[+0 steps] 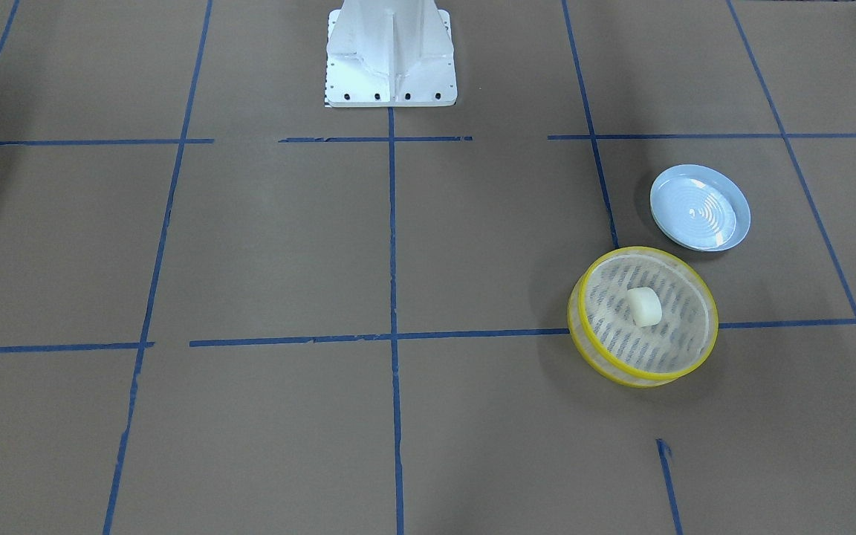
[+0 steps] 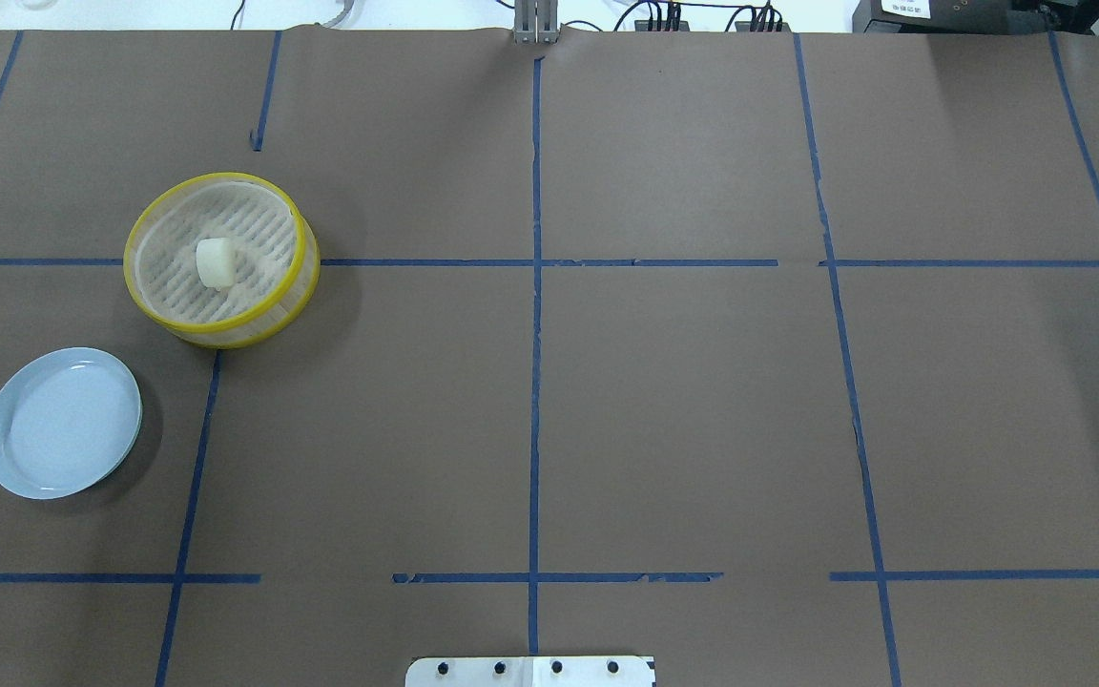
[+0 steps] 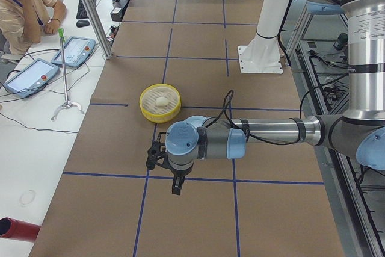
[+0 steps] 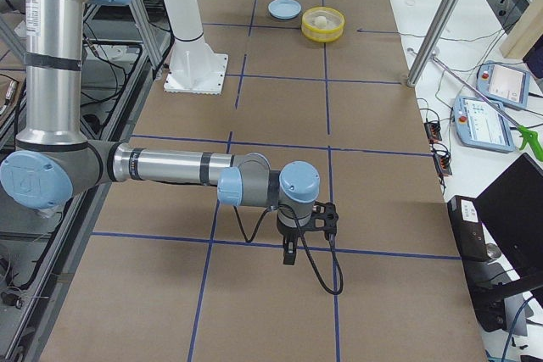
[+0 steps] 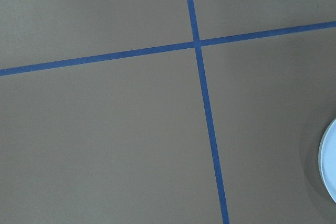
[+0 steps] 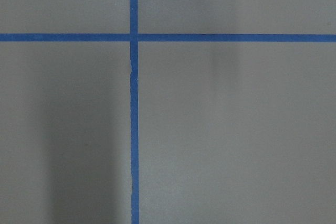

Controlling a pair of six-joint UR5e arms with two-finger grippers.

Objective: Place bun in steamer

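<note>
The cream-white bun lies inside the yellow-rimmed steamer, about at the middle of its slatted floor. It also shows in the overhead view, bun and steamer, and small in the exterior left view, bun, and exterior right view, bun. My left gripper hangs above the table well short of the steamer; I cannot tell if it is open or shut. My right gripper is far from the steamer; I cannot tell its state.
A pale blue ridged plate lies beside the steamer, toward the robot's side; its edge shows in the left wrist view. The white robot base stands at the middle of the table's near edge. Operator and tablets sit beyond the far edge.
</note>
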